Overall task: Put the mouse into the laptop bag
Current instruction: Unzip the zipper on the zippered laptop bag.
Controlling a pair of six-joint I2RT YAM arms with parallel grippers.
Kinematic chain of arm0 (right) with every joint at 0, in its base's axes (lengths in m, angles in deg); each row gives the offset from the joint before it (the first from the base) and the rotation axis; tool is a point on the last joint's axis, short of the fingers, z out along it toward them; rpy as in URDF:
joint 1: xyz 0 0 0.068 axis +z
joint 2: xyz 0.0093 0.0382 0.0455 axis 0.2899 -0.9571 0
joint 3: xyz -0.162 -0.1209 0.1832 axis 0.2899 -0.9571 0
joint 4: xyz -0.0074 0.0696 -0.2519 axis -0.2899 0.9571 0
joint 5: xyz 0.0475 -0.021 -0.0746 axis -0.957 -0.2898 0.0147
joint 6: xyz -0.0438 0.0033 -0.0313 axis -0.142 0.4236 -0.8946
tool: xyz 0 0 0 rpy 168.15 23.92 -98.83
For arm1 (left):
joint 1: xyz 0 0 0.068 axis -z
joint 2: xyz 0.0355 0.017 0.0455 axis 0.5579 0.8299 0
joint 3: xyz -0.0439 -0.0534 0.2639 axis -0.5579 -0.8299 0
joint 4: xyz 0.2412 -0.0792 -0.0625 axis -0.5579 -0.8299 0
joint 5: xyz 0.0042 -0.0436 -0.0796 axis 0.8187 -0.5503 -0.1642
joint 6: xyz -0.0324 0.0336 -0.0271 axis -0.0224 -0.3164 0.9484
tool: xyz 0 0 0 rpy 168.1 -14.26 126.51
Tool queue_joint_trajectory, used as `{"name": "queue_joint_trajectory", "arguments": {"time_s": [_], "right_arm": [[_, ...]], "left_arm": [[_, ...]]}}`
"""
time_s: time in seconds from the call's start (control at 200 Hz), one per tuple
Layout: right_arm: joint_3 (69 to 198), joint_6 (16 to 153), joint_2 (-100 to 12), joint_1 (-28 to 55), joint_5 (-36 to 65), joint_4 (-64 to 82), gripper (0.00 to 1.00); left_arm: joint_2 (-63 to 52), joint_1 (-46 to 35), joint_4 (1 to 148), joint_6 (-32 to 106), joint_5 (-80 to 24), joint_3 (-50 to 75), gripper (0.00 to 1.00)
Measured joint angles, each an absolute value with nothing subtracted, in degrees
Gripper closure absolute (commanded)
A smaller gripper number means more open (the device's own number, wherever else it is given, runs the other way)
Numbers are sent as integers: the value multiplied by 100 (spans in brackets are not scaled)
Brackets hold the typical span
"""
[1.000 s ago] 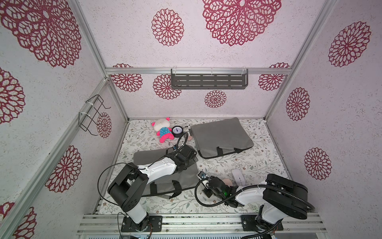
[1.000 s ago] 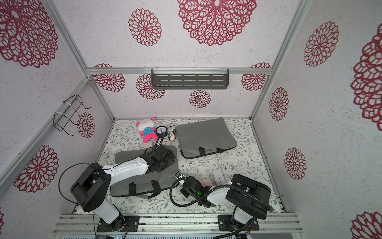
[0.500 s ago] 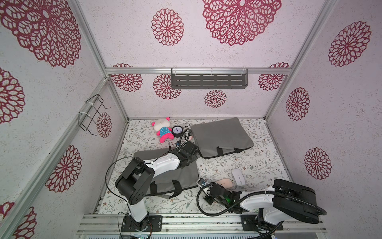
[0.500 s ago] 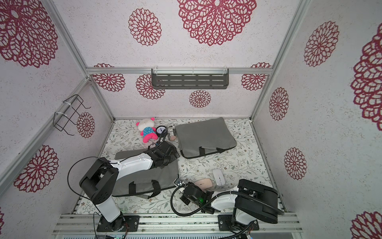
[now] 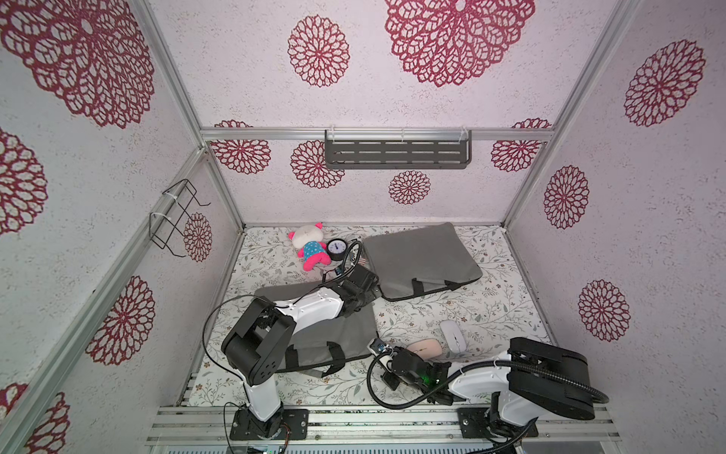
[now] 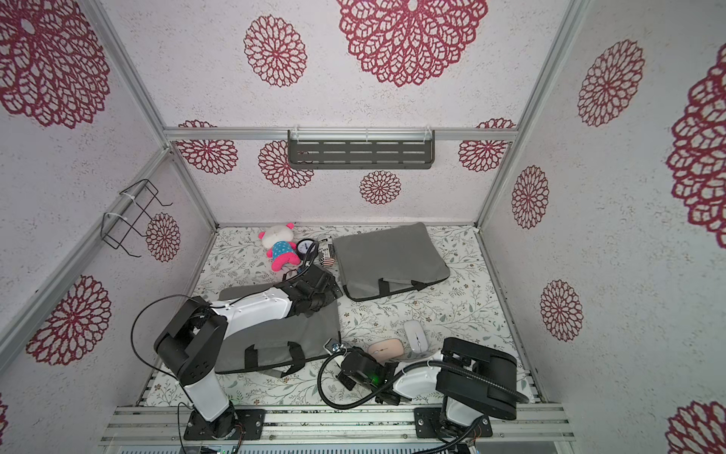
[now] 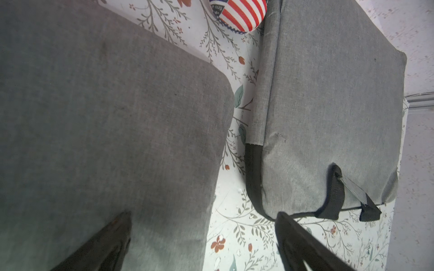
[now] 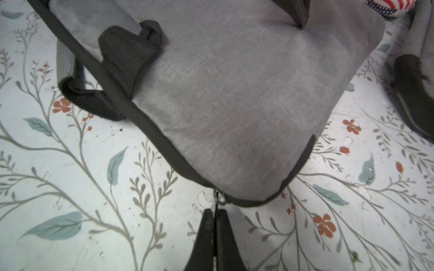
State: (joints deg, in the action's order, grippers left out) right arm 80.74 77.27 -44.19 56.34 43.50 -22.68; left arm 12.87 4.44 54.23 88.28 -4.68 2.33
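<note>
Right gripper [image 8: 215,213] has drawn back, pinching the laptop bag [image 8: 234,93] zipper pull [image 8: 218,200]

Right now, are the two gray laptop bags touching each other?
Apart. The left wrist view shows floral tabletop between the near laptop bag and the far laptop bag.

Flag-striped object [image 7: 238,15] on bench: dark blue patch with small white lettering, seen upside down in left wrist view, cut by frame edge, blurred; no word legible. Same object in a top view [image 6: 328,255]: black-and-white print, too small to read. Round gauge [image 5: 337,247] touching plush toy [image 5: 308,245]: white dial with dark markings, numerals too small to read.
</note>
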Motion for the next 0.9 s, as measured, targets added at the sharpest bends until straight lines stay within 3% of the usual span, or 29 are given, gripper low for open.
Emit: {"name": "queue_joint_trajectory", "arguments": {"time_s": [0.11,0.285,0.635,0.901], "right_arm": [[8194,7907,-4438,5632,4457,-2222,100],[8474,8160,-4465,5520,4630,-1992,100],[8515,8757,-4484,4499,4647,-1752,100],[8651,9100,-4508,4003,4621,-1474,100]], "left_arm": [[678,429,4887,8804,-203,-71,2],[-1370,191,4079,8854,415,-934,2],[-5447,-1497,2057,9278,1167,-3155,2],[-6461,-2163,1882,9195,693,-4020,2]]}}
